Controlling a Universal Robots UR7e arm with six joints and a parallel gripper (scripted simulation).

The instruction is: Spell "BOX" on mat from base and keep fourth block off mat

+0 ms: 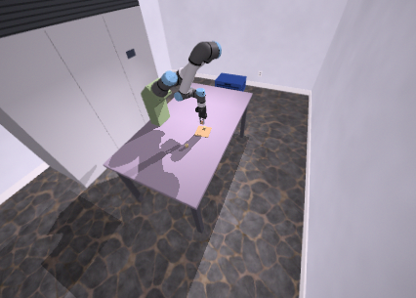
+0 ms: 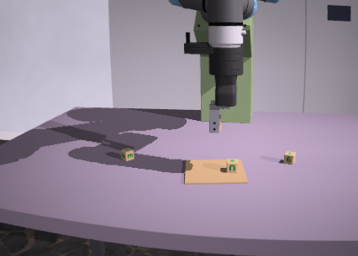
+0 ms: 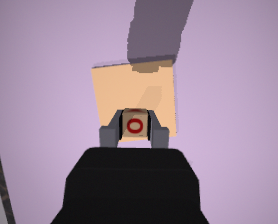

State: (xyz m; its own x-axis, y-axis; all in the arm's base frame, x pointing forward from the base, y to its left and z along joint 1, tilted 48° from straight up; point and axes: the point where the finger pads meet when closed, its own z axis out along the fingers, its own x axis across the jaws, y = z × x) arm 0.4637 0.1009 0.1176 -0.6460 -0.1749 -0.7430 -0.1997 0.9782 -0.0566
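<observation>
My gripper [image 3: 135, 119] is shut on a tan block with a red O [image 3: 135, 124] on its top face. It holds the block in the air above the middle of the orange mat [image 3: 134, 102]. In the exterior view the gripper [image 2: 215, 126] hangs above the mat [image 2: 215, 172]. One block [image 2: 231, 165] sits on the mat near its right side, with a green mark on its side face. A second block [image 2: 127, 154] lies on the table to the left of the mat. A third block [image 2: 289, 157] lies on the table to the right of the mat.
The arm's green base pedestal [image 2: 227, 74] stands at the back of the purple table [image 1: 183, 145]. The arm casts a dark shadow over the table's left part. A blue box [image 1: 230, 80] sits on the floor beyond the table.
</observation>
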